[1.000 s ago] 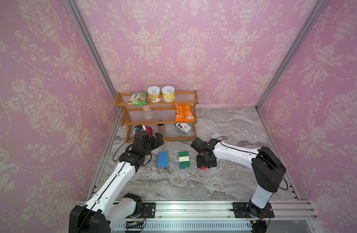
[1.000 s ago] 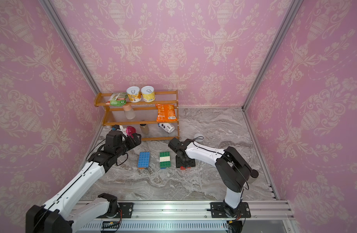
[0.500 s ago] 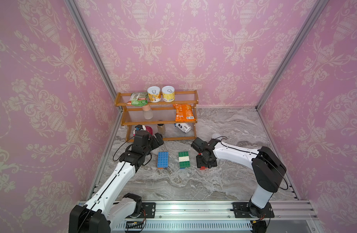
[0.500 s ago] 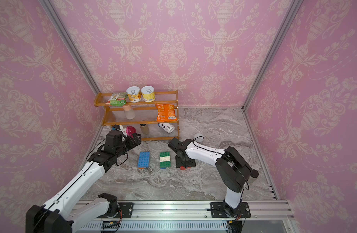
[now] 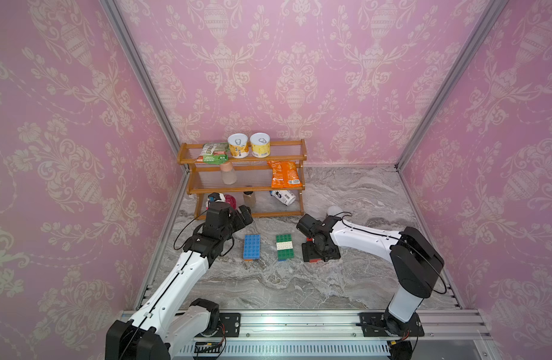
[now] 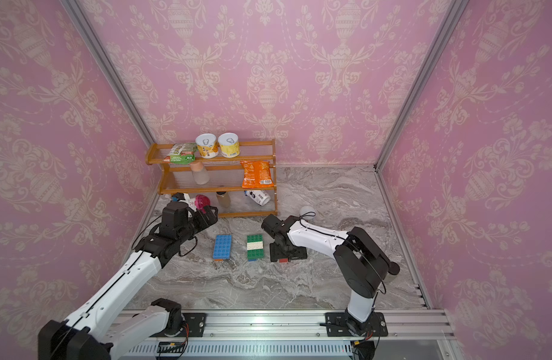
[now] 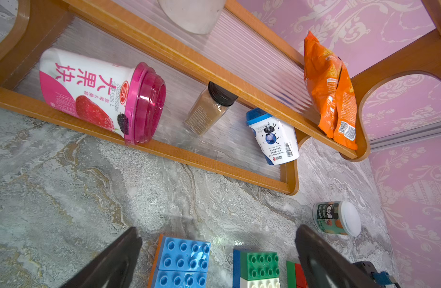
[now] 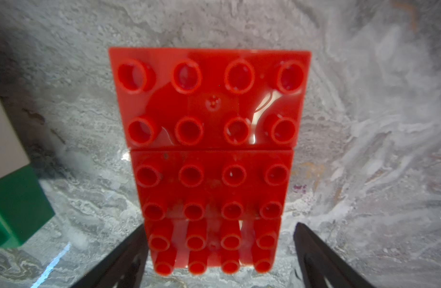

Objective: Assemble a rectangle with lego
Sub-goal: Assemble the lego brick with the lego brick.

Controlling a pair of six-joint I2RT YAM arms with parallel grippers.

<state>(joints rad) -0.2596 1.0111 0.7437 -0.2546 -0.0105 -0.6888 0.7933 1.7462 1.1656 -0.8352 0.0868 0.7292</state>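
Three lego stacks lie in a row on the marble table in both top views. These are a blue block (image 5: 251, 246) (image 6: 222, 247), a green-and-white block (image 5: 285, 247) (image 6: 255, 247) and a red block (image 5: 314, 259) (image 6: 284, 260). My right gripper (image 5: 320, 252) (image 6: 287, 251) points down over the red block (image 8: 209, 149). In the right wrist view the right gripper (image 8: 220, 230) is open, with one finger on each side of the block's near end. My left gripper (image 5: 244, 217) (image 7: 218, 232) hangs open behind the blue block (image 7: 182, 261), holding nothing.
A wooden shelf (image 5: 246, 187) stands at the back left. It holds cans, a chip bag (image 7: 331, 94), a pink-lidded cup (image 7: 102, 97) and bottles. A small white-lidded tub (image 7: 336, 219) (image 5: 333, 211) lies on the table behind the right arm.
The right gripper's jaws have spread apart around the red block, which stays on the table. The left arm has not moved.
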